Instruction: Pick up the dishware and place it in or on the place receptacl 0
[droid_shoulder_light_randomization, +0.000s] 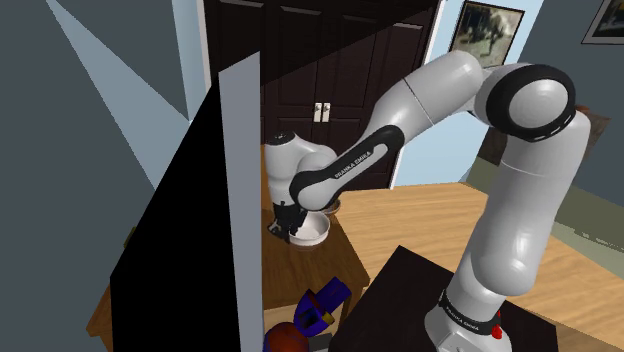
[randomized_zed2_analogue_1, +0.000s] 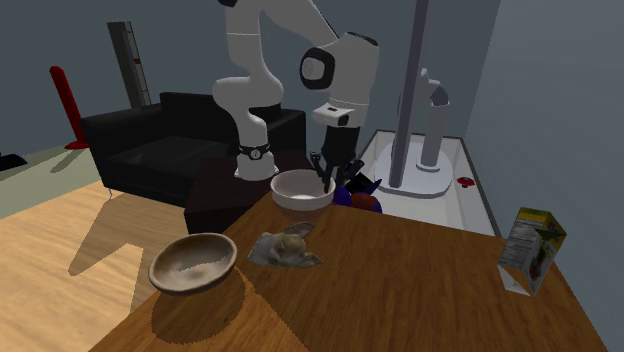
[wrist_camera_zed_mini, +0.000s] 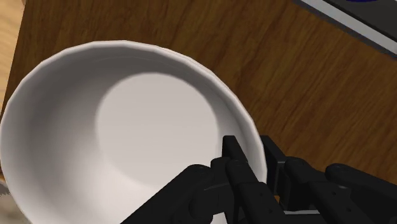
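White round bowl gripped at its rim by the all-black two-finger gripper — one finger inside the wall, the other outside, jaws clenched on the thin edge between them. Bulk of the bowl spread away from the jaws on the inner finger's side, hollow facing up. Brown wooden table beneath, grain running under and past the outer finger; contact between base and wood not clear enough to call.

In the second exterior view, bowl directly under the gripper, hand pointing steeply down. Farther from the jaws on the same table, a crumpled pale lump, then a speckled tan round bowl — well apart from the fingers. Upright green-and-white carton far off by the opposite table edge. Blue-and-red object just behind the jaws, past the table's edge. Black sofa beyond the stand.

In the shoulder view, gripper at the bowl's edge, beside a tall grey panel.
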